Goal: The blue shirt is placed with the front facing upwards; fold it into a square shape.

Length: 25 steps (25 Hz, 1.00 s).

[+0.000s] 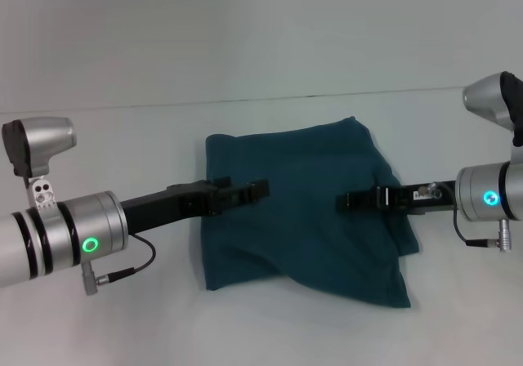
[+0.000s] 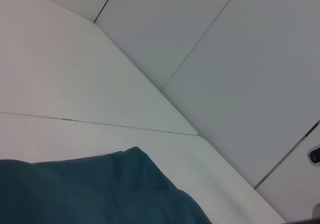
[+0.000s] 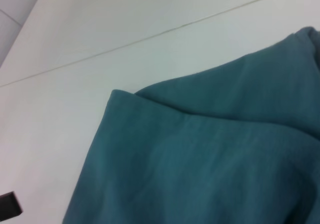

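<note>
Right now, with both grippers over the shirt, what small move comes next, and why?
Probably close the right gripper on the cloth. The blue shirt already lies folded in a rough square on the table, plain side up, with the left gripper and right gripper over its opposite sides. Its near edge looks uneven, so a small tidy may follow.

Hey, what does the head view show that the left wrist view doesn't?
Only the head view shows both arms, the left tool and the right tool reaching over the whole folded blue shirt. Only the left wrist view shows wall panels behind the table. Both show the white table and teal cloth.
</note>
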Tool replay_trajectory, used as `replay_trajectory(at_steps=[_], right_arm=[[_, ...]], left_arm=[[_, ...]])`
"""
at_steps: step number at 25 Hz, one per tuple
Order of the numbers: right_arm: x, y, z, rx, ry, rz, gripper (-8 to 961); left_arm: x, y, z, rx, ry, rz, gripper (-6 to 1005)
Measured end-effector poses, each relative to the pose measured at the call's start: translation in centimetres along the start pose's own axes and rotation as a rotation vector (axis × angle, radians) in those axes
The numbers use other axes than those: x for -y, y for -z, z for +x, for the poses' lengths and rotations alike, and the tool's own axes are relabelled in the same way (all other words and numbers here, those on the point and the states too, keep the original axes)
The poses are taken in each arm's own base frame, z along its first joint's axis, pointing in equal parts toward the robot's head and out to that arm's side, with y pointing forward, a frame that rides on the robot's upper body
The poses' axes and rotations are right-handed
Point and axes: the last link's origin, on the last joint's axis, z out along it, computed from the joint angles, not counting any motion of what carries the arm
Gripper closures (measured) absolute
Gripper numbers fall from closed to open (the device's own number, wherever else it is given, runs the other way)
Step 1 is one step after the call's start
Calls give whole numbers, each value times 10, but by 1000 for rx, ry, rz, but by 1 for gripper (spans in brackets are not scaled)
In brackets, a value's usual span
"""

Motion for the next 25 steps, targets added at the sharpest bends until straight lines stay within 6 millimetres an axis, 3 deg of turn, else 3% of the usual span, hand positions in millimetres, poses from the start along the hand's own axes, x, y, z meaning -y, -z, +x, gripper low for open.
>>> replay_trajectory(at_steps=[5,11,14,19,25], right_arm=[[2,-1,-5,21,16,24,258],[-3,-3,-9,15,42,22,485],[-5,-6,-10,15,49,26,689],[-6,-9,-10,18,53,29,846],[-11,-9,-16,28,69,22,846]], left_arm=[[0,0,0,0,0,1,52],[1,0,1,-3,-2,9,51],[1,0,1,-3,-2,9,51],[2,0,1,-5,-1,16,51],[3,0,2,-6,1,22,52]])
